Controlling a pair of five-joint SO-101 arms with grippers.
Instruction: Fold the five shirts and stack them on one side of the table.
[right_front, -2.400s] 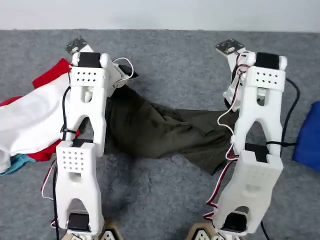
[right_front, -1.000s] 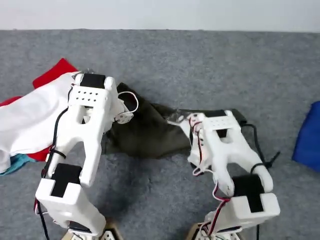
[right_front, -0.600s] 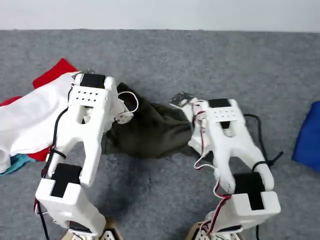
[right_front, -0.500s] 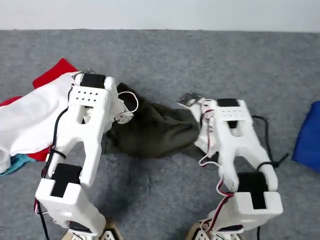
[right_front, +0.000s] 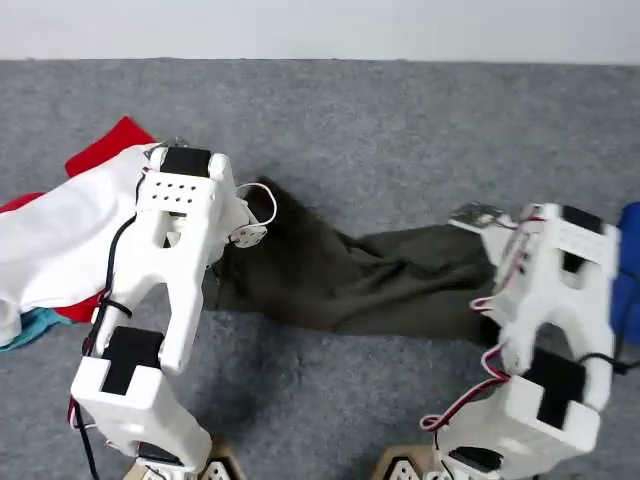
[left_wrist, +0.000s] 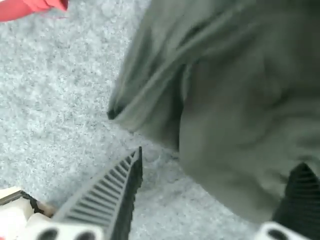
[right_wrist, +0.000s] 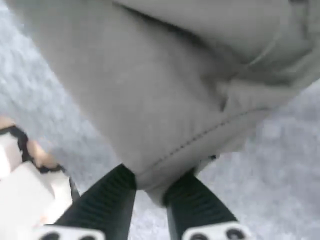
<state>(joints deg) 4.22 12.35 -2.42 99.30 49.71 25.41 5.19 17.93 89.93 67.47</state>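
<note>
From the high view I have the dark green shirt (right_front: 370, 285) lying across the middle of the grey surface (right_front: 400, 120), drawn out in a long band from left to right. Its left end is bunched and creased just beside the left arm (right_front: 165, 250). Its right end runs up to the head of the right arm (right_front: 555, 310), which stands at the right side of the surface.

On my right wrist view the right fingers (right_wrist: 107, 197) are pressed together on a folded edge of the green cloth. A stitched hem shows just beyond their tips. The fabric spreads out past them, with grey surface showing at either side.

On my left wrist view the left fingers (left_wrist: 117, 195) stand wide apart. One ribbed finger is over bare grey surface and the other sits at the edge of the green cloth. A rumpled fold of the shirt lies between and beyond them, and they are not closed on it.

At the far left a white shirt (right_front: 60, 240) is spread over a red shirt (right_front: 105, 145), whose corner pokes out on the far side and again along the near edge. A bit of a teal shirt (right_front: 25, 330) peeks out at the near left. The left arm overlaps the right edge of the white one. A blue shirt (right_front: 628, 280) lies at the right edge of the surface, partly hidden by the right arm.
</note>
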